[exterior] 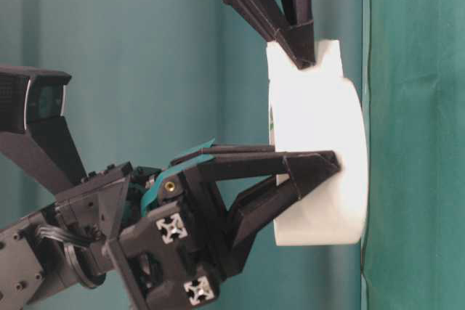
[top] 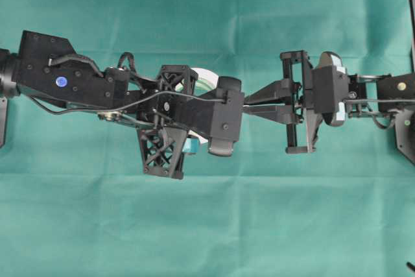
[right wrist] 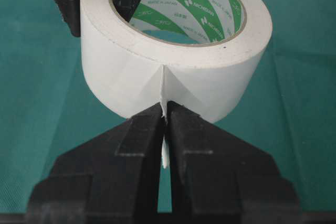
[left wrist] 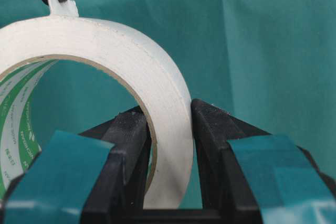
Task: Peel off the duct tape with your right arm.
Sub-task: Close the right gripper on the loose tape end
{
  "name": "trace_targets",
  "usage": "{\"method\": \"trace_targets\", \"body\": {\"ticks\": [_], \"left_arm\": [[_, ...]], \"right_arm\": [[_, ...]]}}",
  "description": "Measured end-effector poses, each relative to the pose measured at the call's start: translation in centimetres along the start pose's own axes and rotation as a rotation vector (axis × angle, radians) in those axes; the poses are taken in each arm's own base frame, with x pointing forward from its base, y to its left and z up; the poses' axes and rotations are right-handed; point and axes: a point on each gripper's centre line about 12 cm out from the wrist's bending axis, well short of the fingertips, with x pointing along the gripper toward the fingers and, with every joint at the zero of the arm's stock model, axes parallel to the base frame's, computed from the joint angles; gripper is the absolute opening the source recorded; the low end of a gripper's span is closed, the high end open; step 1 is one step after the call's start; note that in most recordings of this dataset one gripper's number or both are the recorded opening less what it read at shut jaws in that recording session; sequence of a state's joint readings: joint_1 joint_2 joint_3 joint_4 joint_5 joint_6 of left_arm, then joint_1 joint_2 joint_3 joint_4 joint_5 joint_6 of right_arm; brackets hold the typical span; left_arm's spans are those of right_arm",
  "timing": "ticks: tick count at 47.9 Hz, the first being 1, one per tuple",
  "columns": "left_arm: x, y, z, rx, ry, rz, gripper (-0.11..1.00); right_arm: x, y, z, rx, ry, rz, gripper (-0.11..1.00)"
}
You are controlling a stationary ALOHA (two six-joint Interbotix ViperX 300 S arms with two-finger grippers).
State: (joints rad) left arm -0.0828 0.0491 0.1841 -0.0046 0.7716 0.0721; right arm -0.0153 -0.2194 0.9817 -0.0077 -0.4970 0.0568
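A: Left side first?
B: Left gripper [left wrist: 170,124] clamped across the wall of the tape roll [right wrist: 173,51], one finger inside the core, one outside. Roll held steady above the green cloth [top: 207,225], near the middle of the table.

A: And further right?
B: Right gripper [right wrist: 164,116] pressed together on the loose strip [right wrist: 164,145], pinching the white tab edge-on just where it leaves the roll. Tab thin between the pads, a sliver showing below them.

A: Step in hand?
B: By the look of it, grasp made, peel not yet begun; strip short, no length unwound.

A: Next move?
B: Probably a steady pull away from the roll, off to the right, with the left grip kept firm so the roll neither turns nor lifts. Risk of the tab slipping out or tearing if jerked.

A: Containers?
B: None in view. Only arms, roll and cloth.
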Motion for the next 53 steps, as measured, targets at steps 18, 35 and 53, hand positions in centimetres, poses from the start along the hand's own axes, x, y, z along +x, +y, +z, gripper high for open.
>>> {"method": "trace_targets", "body": {"ticks": [18, 35, 53], "left_arm": [[0.0, 0.0, 0.1, 0.003, -0.002, 0.000, 0.21], [0.0, -0.4, 0.1, 0.012, -0.002, -0.005, 0.21], [-0.5, -1.3, -0.3, 0.035, -0.006, -0.013, 0.21]], "right_arm": [[0.1, 0.0, 0.1, 0.002, -0.018, 0.000, -0.09], [0.1, -0.1, 0.0, 0.004, -0.020, -0.002, -0.09], [0.4, -1.4, -0.5, 0.042, -0.011, -0.054, -0.09]]}}
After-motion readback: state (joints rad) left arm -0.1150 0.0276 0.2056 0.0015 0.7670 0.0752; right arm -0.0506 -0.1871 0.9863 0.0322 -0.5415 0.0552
